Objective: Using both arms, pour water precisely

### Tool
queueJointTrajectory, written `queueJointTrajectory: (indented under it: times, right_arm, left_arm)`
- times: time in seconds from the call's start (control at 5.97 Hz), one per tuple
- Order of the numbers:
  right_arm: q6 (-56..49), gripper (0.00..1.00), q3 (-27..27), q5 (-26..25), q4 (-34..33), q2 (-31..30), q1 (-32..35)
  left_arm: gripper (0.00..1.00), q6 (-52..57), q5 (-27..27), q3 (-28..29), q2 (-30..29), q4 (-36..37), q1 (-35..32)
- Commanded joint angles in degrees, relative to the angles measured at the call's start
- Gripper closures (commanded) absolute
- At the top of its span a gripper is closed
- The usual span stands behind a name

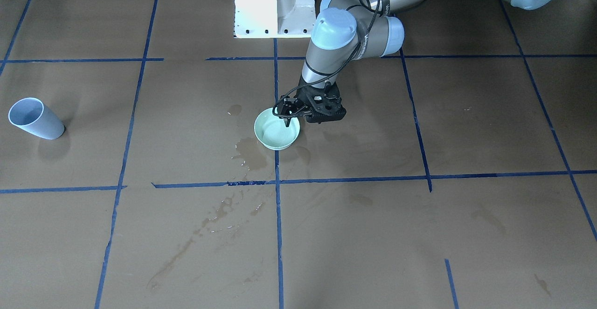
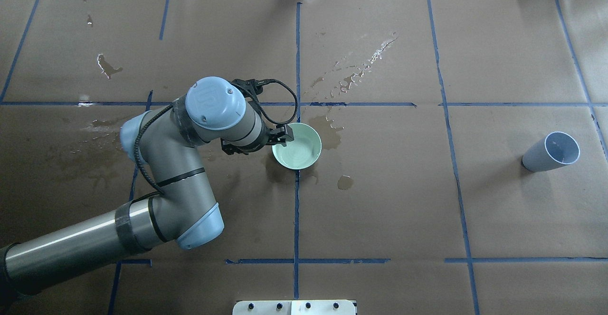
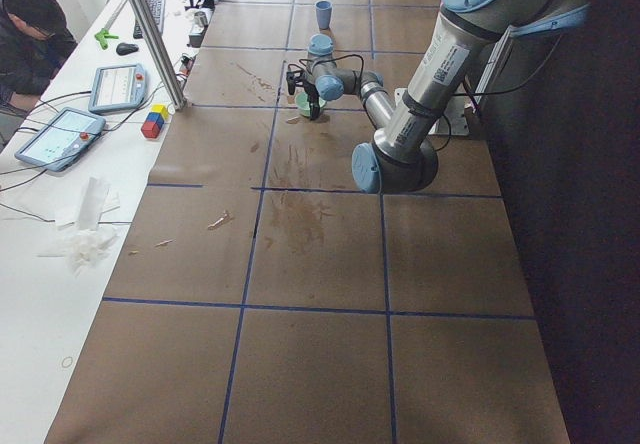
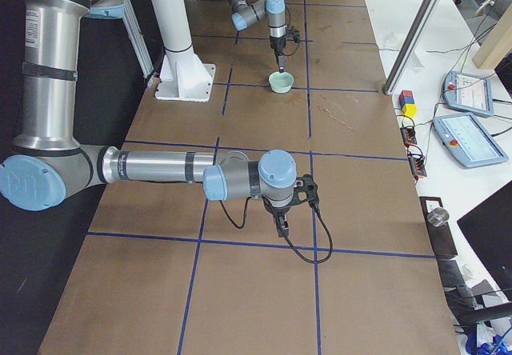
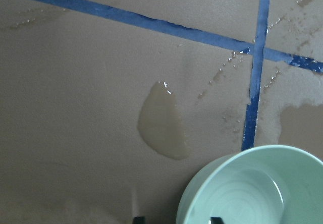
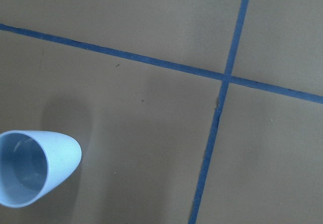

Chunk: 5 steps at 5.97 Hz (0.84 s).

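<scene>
A pale green bowl (image 2: 297,152) stands at the table's middle; it also shows in the front view (image 1: 277,129) and the left wrist view (image 5: 252,188). My left gripper (image 2: 281,138) is open, its jaws astride the bowl's near rim, one fingertip (image 5: 214,219) inside and one outside. A light blue cup (image 2: 551,152) stands upright far to the right, also seen in the right wrist view (image 6: 33,166). My right gripper (image 4: 280,225) shows only in the exterior right view, well above the paper; I cannot tell its state. Spilled water (image 5: 161,123) lies in wet patches near the bowl. I cannot tell whether the bowl or cup holds water.
Brown paper with blue tape lines (image 2: 297,210) covers the table. More wet streaks (image 2: 356,72) lie beyond the bowl. The white pedestal (image 1: 273,6) stands in front of the bowl. Tablets and coloured blocks (image 3: 153,122) sit on the operators' side, where a person (image 3: 30,34) sits.
</scene>
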Motion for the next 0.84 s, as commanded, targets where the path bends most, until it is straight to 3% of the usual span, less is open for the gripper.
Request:
queueJointTrajectory:
  times: [0.0, 0.33, 0.67]
  right_arm:
    - [1.4, 0.0, 0.0, 0.9, 4.1, 0.1, -0.9]
    - [1.7, 0.0, 0.3, 0.2, 3.8, 2.7, -4.5]
    - [15.7, 0.0, 9.6, -1.6, 3.8, 1.7, -8.5]
  left_arm:
    - [0.0, 11.2, -0.3, -16.1, 5.5, 17.0, -3.2]
    - [0.0, 15.4, -2.8, -18.1, 10.9, 15.6, -6.2]
    - [0.0, 15.4, -4.0, -18.2, 15.1, 9.9, -6.2]
